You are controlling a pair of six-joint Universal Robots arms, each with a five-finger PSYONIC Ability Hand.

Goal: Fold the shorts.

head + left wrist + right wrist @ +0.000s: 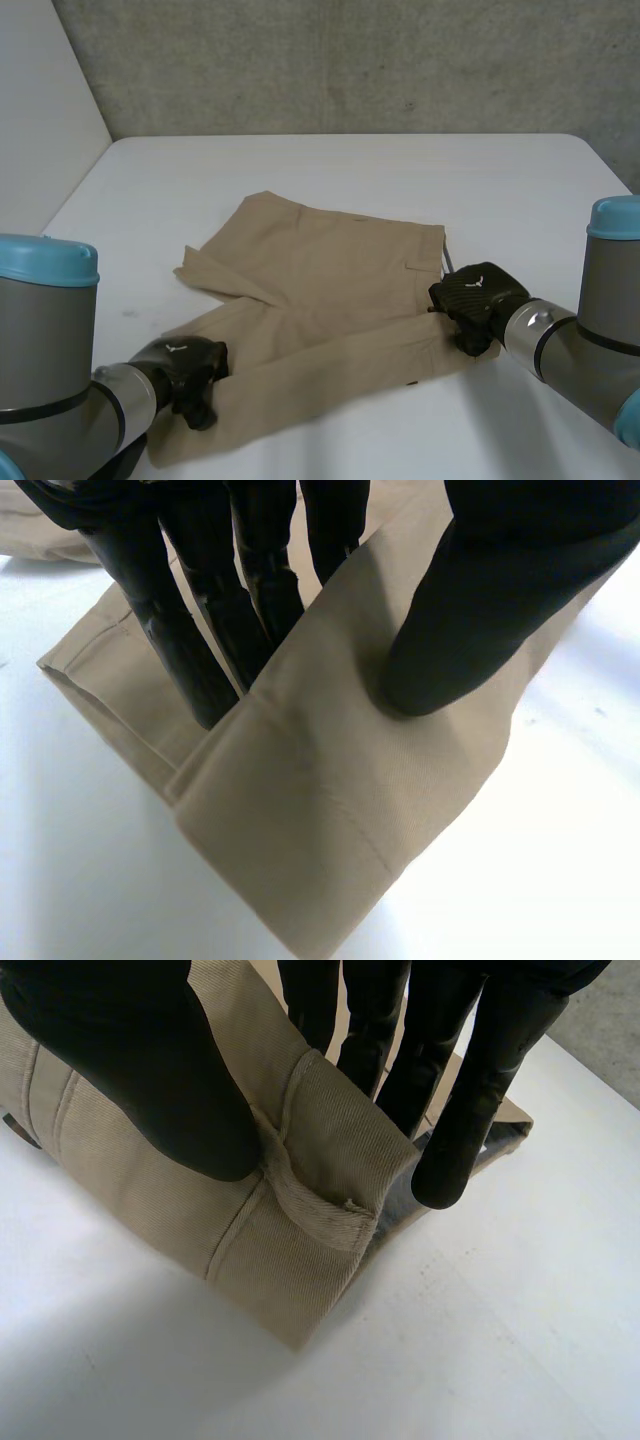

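1. Left robot hand [185,368], black, nearest me at the table's front left: clamped on the hem end of the near leg of the tan twill shorts [330,290]. My thumb [480,610] presses on top of the cloth and my fingers [185,650] sit against a fold of it.

2. Right robot hand [478,296], black, a little farther off on my right: grasping the waistband corner, thumb [130,1070] beside a belt loop [300,1195], fingers [470,1110] on the other side of the band.

3. Shorts — mid-table, the near side lifted in both my hands, waistband to my right, legs to my left, the far leg's hem slightly rumpled.

4. White table [350,170] — carries the shorts.

5. Grey concrete wall [350,60], beyond the table's far edge.
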